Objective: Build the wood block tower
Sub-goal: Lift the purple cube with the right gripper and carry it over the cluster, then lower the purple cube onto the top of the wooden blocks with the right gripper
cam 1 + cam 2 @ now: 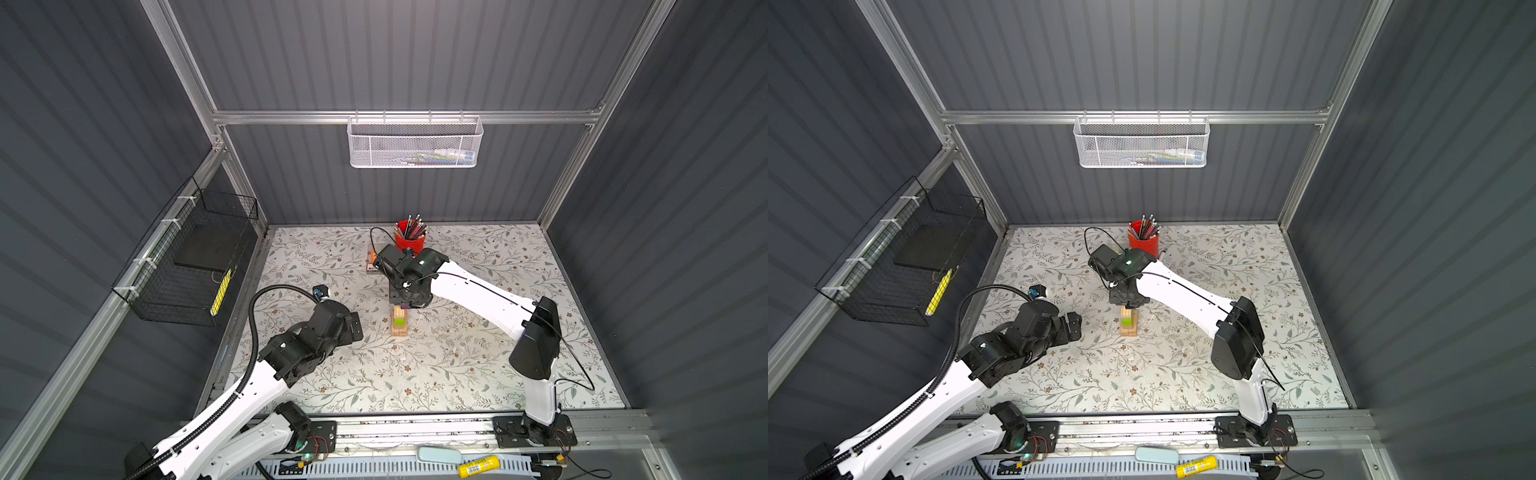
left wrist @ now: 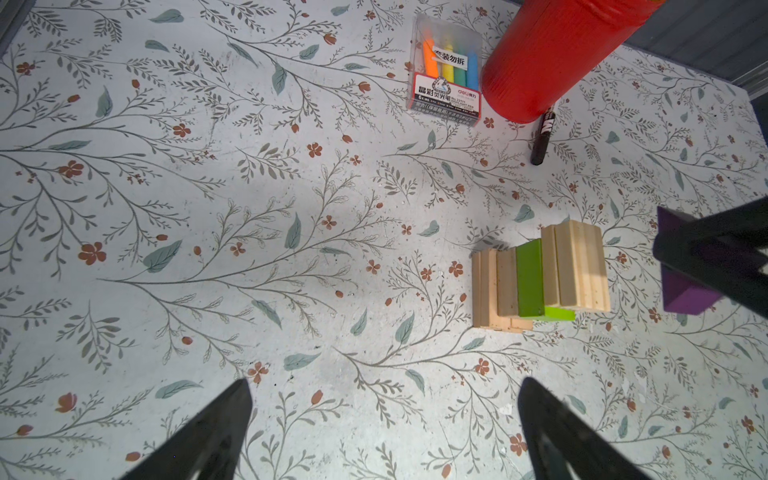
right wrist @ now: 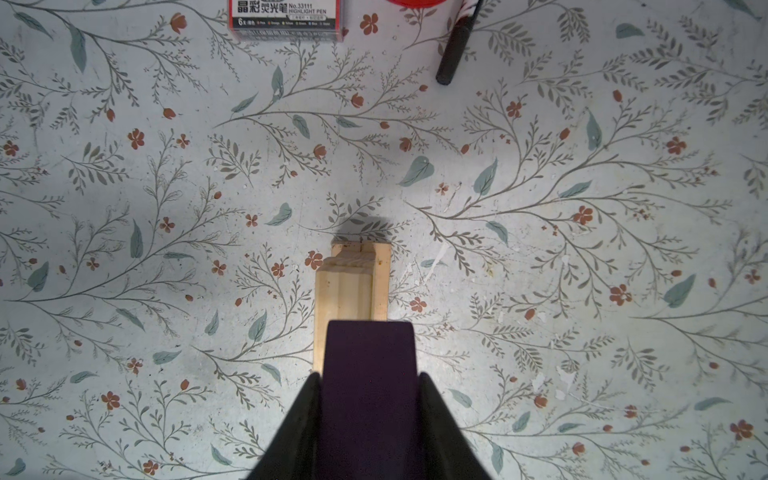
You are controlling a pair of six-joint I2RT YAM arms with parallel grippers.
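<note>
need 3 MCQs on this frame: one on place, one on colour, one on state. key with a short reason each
1. Where is the purple block?
A. lying loose, off to one side
B. in the right gripper, above the tower
C. set on the tower

2. What colour is the tower's painted brick?
A. lime green
B. blue
C. orange

3. What state is the left gripper in?
A. shut on a pale brick
B. shut, empty
C. open, empty

Key:
1 B: both fingers clamp it, with a gap between it and the stack.
2 A: a green brick shows mid-stack among pale ones.
3 C: its fingers stand wide apart with nothing between them.
</note>
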